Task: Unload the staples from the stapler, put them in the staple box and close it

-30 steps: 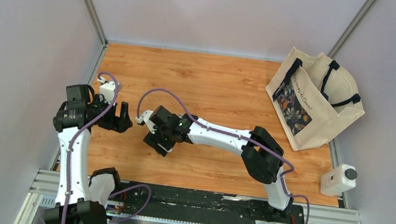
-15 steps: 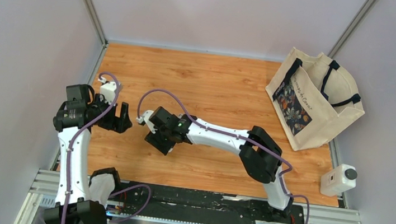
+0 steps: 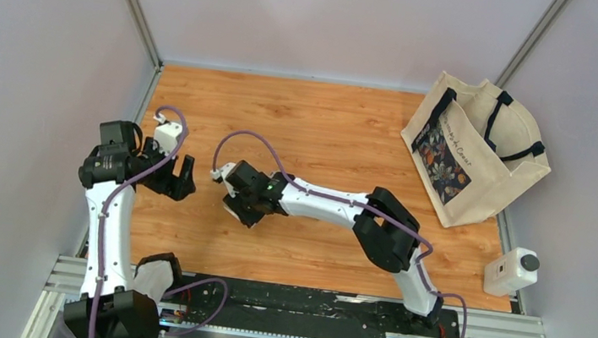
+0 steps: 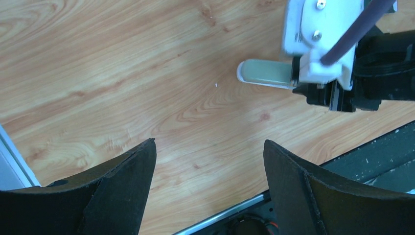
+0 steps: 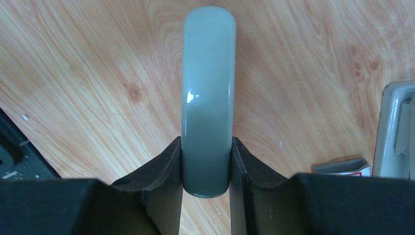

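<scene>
As far as I could judge, the job was barely started. My right end effector [image 5: 206, 149] was pinching the stapler [image 5: 208, 73], a pale grey-green bar with a rounded end, by its near end, one finger pressed against each long side. The stapler lay flat on the tabletop [image 5: 88, 63] and pointed away from my wrist. I could see no staples anywhere, on the wood or in the stapler, so I took them to be inside it and the unloading to be all ahead. Whether the stapler was opened, I could not tell. At the right edge of my right wrist view sat a corner of a red-and-white box [image 5: 342, 167] and a grey part [image 5: 394, 127] I could not identify.

My right arm reached low and far to the left across the tabletop. My left end effector [image 4: 209, 147] hung spread wide and empty above the wood near the stapler's free end, touching nothing, with its wrist bent inward.
</scene>
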